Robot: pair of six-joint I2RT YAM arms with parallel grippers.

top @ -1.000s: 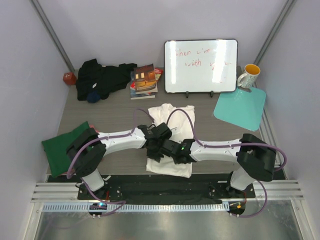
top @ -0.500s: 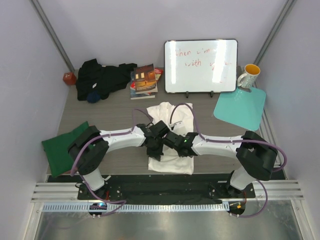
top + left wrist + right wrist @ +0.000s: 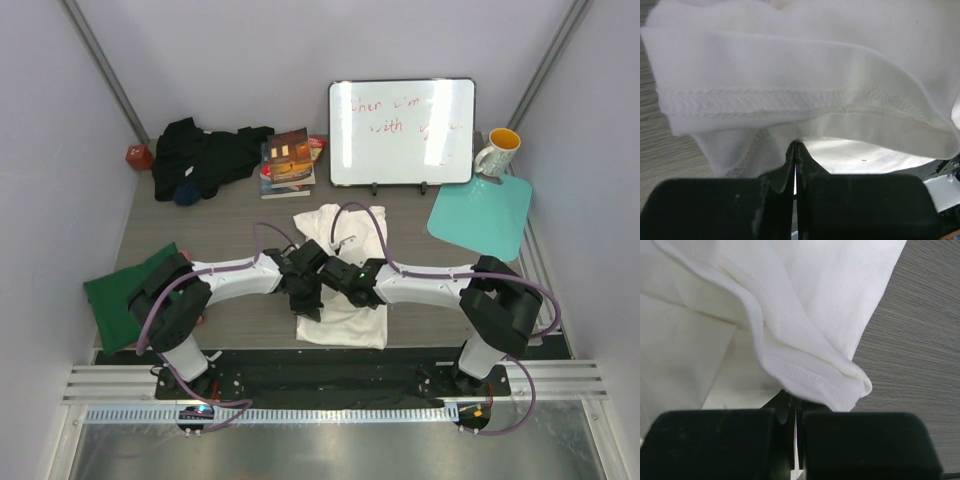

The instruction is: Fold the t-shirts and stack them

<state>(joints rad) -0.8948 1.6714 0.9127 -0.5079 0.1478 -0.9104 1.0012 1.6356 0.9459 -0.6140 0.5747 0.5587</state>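
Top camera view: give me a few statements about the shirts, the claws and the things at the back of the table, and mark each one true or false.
1. The left claw and the right claw are each shut on the white t-shirt. True.
2. The dark green t-shirt lies at the right edge of the table. False: it lies at the left edge, beside the left arm's base.
3. The mug stands just right of the whiteboard. True.
4. The books lie on the teal mat. False: they lie on the table left of the whiteboard, and the mat is over on the right side, apart from them.
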